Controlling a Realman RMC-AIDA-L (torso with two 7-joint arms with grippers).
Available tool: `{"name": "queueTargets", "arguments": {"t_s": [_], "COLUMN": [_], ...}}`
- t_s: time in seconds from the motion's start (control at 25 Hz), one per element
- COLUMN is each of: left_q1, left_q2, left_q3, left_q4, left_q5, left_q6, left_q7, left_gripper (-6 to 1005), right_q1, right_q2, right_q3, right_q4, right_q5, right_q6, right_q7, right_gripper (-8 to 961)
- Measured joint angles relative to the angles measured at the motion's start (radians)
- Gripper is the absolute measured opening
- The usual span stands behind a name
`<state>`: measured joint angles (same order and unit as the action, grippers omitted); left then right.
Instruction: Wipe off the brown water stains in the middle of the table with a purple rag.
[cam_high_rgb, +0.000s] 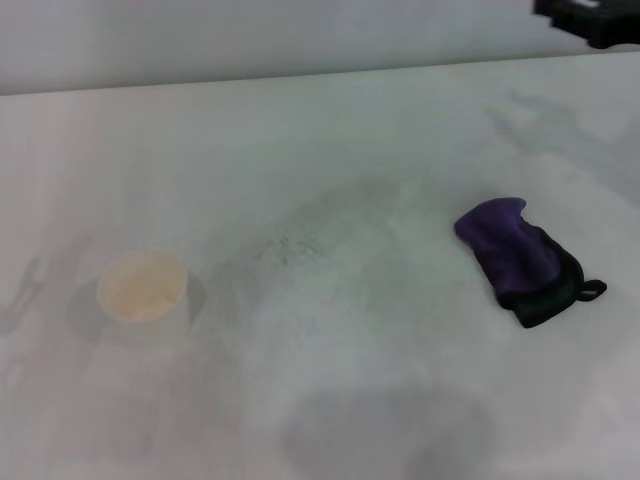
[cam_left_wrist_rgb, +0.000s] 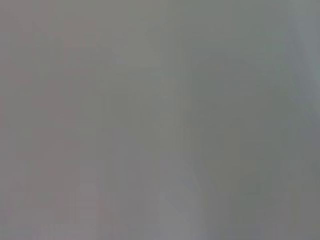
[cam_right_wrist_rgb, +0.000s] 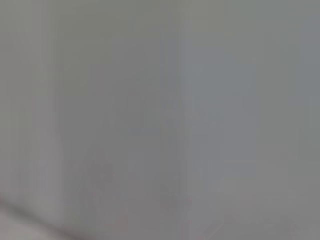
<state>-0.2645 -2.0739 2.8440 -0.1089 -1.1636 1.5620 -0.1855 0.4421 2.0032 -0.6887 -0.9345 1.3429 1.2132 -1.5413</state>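
Both wrist views give only flat grey, and the left gripper does not show itself in the head view either, so whether it stands wide, narrow or holding anything, I cannot tell. The right one looks open, though how wide I cannot tell, and it is not holding anything. One dark piece of hardware (cam_high_rgb: 590, 20) pokes in at the far right corner of the head view; it may belong to the right arm, though that is a guess from the side it sits on.

Out on the white table (cam_high_rgb: 330, 120), the purple rag (cam_high_rgb: 520, 262) lies bunched on the right half, purple on top with a black underside and a small black loop sticking out to the right. Its long axis runs on a slant, from the far-left purple tip to the near-right black end. That puts it on the right arm's side, so the right arm looks the nearer one for any pick, coming down toward the near side from that far corner.

Centre table, a faint greyish smear with a few dark flecks (cam_high_rgb: 295, 245) shows; no clear brown can be made out. That fits a stain wiped nearly away, or a pale one waiting for the rag.

Over on the left stands a small cup (cam_high_rgb: 142, 286) with a pale orange inside, well apart from the rag.
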Motion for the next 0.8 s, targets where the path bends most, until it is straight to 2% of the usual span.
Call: {"name": "queueTargets", "arguments": {"t_s": [0.16,0.36,0.56,0.76,0.8], "left_q1": [0.002,0.007,0.011,0.005,0.004], "left_q2": [0.000,0.000,-0.002,-0.005,-0.005], "left_q3": [0.000,0.000,0.000,0.000,0.000], "left_q4": [0.000,0.000,0.006,0.012,0.012], "left_q5": [-0.012,-0.047,-0.089,-0.118,-0.121], "left_q6": [-0.016,-0.048,-0.055,-0.067,-0.067], "left_q7": [0.000,-0.007,-0.008,-0.008,-0.007], "left_gripper": [887,887,887,887,887], "right_q1": [-0.072,-0.107,-0.112,-0.110,-0.111], "right_q2": [0.002,0.002,0.003,0.005,0.006], "right_q3": [0.053,0.154,0.188,0.216,0.230], "right_q4": [0.172,0.501,0.746,0.842,0.850], "right_q5": [0.298,0.607,0.740,0.759,0.760], "right_q6": [-0.029,0.082,0.170,0.158,0.144], "right_q7": [-0.314,-0.811,-1.200,-1.317,-1.325], "right_gripper": [474,475,477,478,515]}}
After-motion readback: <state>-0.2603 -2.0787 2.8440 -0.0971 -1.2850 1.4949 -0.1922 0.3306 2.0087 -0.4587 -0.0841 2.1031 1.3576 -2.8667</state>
